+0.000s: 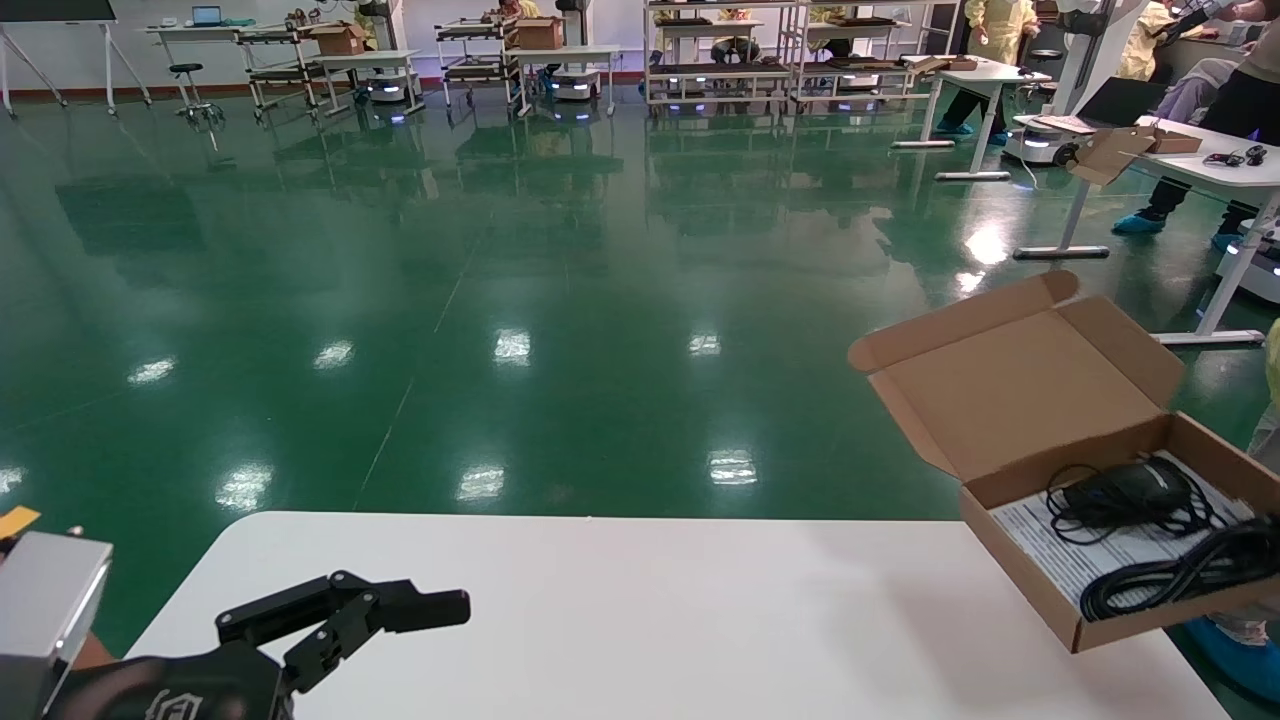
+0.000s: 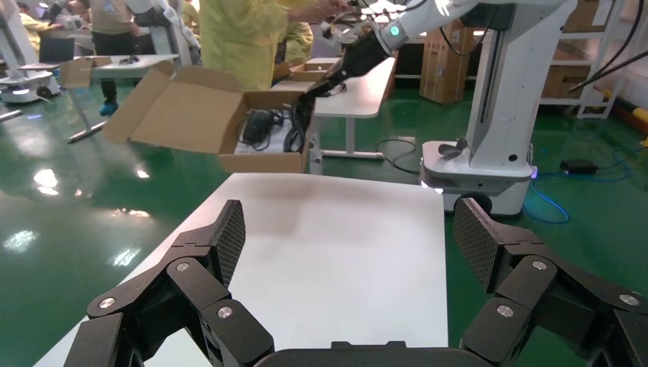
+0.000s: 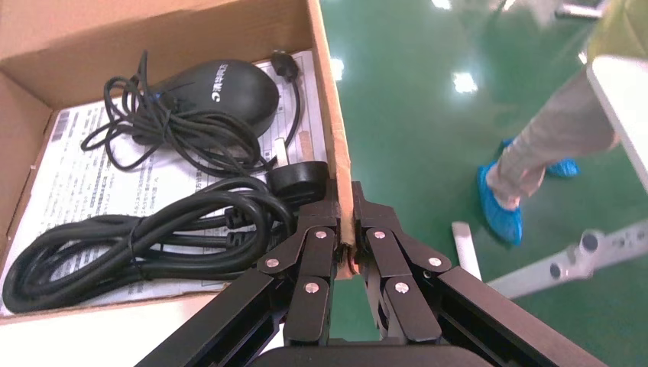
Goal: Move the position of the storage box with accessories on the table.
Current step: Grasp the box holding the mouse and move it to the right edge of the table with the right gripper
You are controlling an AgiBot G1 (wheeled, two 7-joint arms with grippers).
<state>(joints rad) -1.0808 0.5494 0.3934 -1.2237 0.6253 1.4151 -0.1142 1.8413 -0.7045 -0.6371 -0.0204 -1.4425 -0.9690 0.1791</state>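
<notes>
The white worktop (image 1: pixel 650 610) is lying bare across most of the head view, with the storage box (image 1: pixel 1040 420) held above its far right corner, lid flap standing open and part of the base hanging past the edge. In the left wrist view the box appears tilted and raised off the worktop surface, though how far cannot be told.

The right gripper (image 3: pixel 345 229) is reaching in from the robot's right side, and its jaws are pinching the box's thin cardboard side wall, one finger inside and one outside. Both wrist views show this pinch; the head view does not show that arm at all, while the left wrist view shows it as a dark arm meeting the box's far side.

The left gripper (image 2: pixel 348 245) is hovering high over the near left corner of the worktop, well apart from the box, its jaws spread wide and holding nothing.

Inside the box, the coiled black cables (image 3: pixel 145 229) are lying beside a black mouse (image 3: pixel 221 92), both resting on a printed paper sheet (image 3: pixel 84 168).
</notes>
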